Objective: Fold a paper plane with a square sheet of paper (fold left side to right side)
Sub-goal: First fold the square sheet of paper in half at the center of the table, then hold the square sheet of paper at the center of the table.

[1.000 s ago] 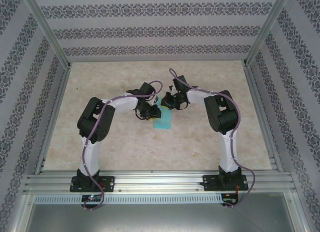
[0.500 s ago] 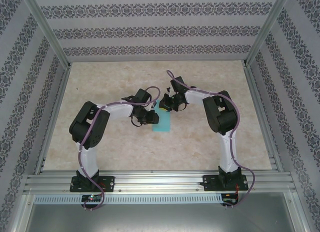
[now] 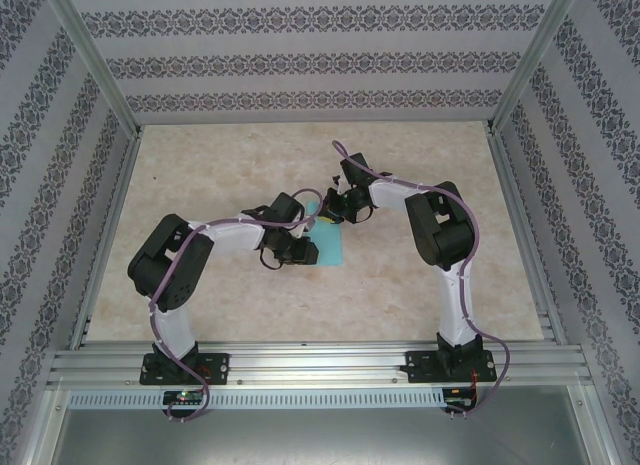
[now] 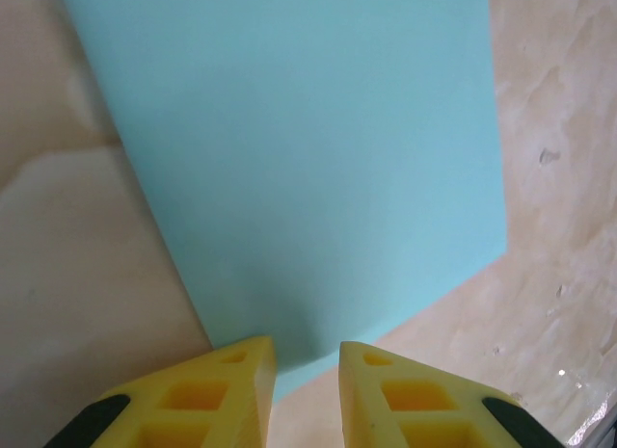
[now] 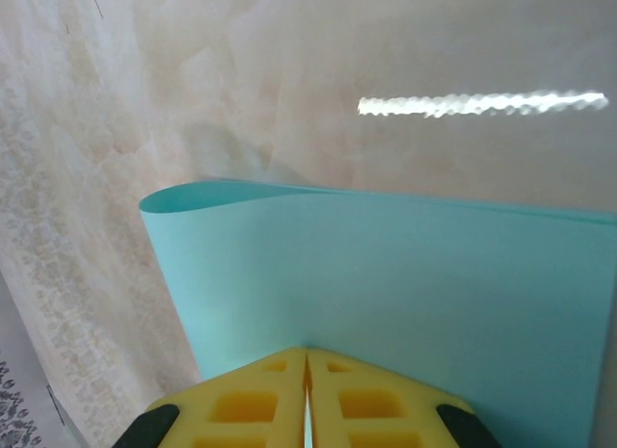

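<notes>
Your square sheet of paper lies near the middle of the worktop, between the two arms. From above it reads as a narrow strip rather than a full square. In the right wrist view it is doubled over itself, with a soft rounded bend along one edge and no sharp crease there. I judge that the left-to-right fold is laid over but not yet pressed flat. The crease, the nose folds and the wing folds that make a dart are all ahead of you.

The right end effector sits at the sheet's far end. Its yellow fingers are closed tight together with a sliver of teal between them, and they rest on top of the doubled layers, holding them down.

The left end effector is at the sheet's left edge, toward the near end, with its jaws a narrow gap apart. The paper's edge runs just past the fingertips. You cannot tell from here whether they press on it, and nothing is visibly clamped there.
</notes>
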Controlling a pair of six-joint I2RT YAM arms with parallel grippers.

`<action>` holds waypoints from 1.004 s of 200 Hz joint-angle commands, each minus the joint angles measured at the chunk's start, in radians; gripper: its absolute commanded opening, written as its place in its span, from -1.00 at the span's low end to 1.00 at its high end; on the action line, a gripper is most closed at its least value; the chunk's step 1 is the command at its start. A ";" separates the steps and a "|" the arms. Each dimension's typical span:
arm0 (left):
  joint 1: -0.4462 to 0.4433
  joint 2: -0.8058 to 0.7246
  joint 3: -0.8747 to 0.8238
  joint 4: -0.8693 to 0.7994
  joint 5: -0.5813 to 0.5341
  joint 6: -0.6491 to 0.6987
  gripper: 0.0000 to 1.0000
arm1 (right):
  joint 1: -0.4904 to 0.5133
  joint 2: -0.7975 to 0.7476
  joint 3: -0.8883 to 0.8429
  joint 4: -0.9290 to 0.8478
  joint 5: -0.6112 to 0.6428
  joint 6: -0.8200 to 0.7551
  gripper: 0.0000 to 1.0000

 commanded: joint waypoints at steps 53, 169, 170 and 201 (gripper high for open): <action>-0.008 -0.085 0.098 -0.186 0.070 -0.017 -0.41 | -0.011 0.049 0.009 -0.020 0.097 -0.031 -0.79; 0.043 0.176 0.294 -0.126 0.059 -0.010 -0.46 | -0.009 0.043 0.018 -0.038 0.093 -0.042 -0.79; 0.043 0.176 0.293 -0.125 0.059 -0.010 -0.46 | -0.009 0.043 0.018 -0.038 0.093 -0.042 -0.79; 0.044 0.186 0.253 -0.106 0.045 -0.014 -0.46 | -0.009 0.038 0.025 -0.034 0.088 -0.043 -0.78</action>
